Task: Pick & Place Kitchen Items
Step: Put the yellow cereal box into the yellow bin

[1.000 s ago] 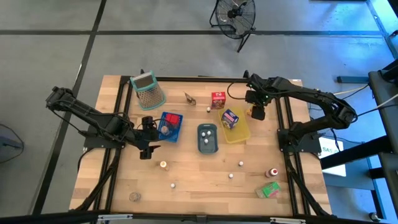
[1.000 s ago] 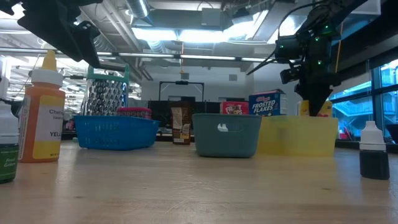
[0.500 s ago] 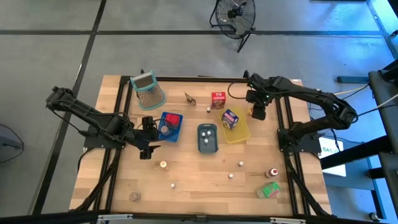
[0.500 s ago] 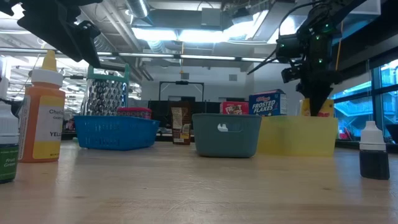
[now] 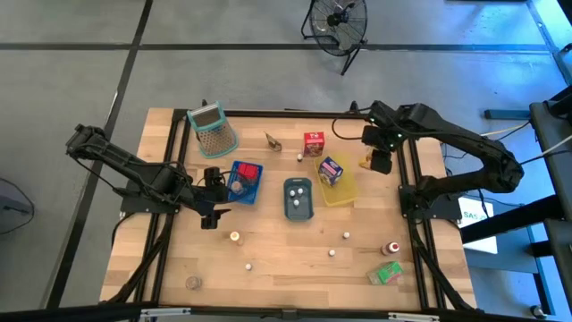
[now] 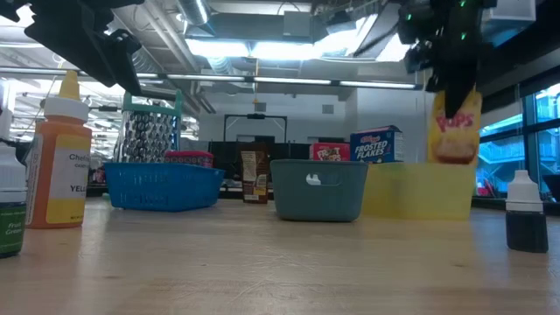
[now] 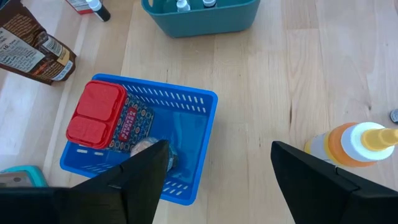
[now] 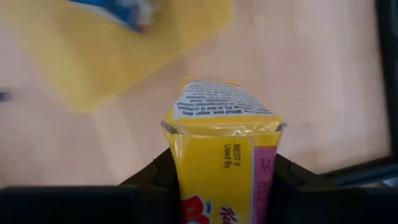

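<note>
- Right gripper [image 5: 376, 163]: jaws clamped on the yellow carton [image 8: 217, 155], one finger on each flank; in the low view the yellow carton [image 6: 454, 127] hangs in the air, clear above the rim of the yellow tray [image 6: 418, 191].
- From above, held just beside the yellow tray [image 5: 343, 186], off its right edge and over the worktop [image 5: 295, 259].
- Inside the yellow tray: a blue-purple carton [image 5: 332, 169], standing up past the rim.
- Just behind the yellow tray: a red carton [image 5: 314, 144]; farther to the left of it, a brown carton [image 5: 273, 142] and the mesh grater [image 5: 214, 131].
- Just left of the yellow tray: the grey-blue tray [image 5: 298, 198] with small white pieces inside.
- Farther left of the yellow tray, past the grey-blue one: the blue tray [image 5: 245, 182], holding a red-lidded box [image 7: 94, 114].
- Left gripper [image 5: 211, 196]: jaws apart with nothing between them, raised just beside the blue tray on its side away from the yellow tray; an orange squeeze bottle [image 7: 354, 143] stands on the worktop near it.
- In front of the yellow tray, well apart: a red-capped bottle [image 5: 391, 248] and a green carton [image 5: 386, 273] near the front right corner; small white round pieces [image 5: 346, 235] scattered between.
</note>
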Tool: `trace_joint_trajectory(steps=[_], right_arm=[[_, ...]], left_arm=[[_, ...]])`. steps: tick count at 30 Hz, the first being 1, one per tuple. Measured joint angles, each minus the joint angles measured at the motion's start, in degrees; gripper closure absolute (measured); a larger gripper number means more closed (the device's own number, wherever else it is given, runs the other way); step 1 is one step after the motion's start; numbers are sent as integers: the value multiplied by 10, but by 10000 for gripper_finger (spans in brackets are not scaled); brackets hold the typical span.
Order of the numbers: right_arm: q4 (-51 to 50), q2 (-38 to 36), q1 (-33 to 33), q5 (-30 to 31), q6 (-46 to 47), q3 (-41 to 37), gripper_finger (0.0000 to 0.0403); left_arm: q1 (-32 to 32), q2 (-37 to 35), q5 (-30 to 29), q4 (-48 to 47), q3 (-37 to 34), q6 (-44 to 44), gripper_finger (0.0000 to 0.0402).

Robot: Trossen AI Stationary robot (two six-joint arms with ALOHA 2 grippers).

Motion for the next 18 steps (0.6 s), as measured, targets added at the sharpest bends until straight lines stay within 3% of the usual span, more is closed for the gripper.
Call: trace_joint_trajectory(steps=[8, 18], right_arm=[[-50, -34, 80, -72, 57, 45, 268], [24, -35, 208, -77, 119, 49, 268]], left_arm=[[0, 0, 0, 0, 0, -10, 123], [0, 0, 0, 0, 0, -11, 123]])
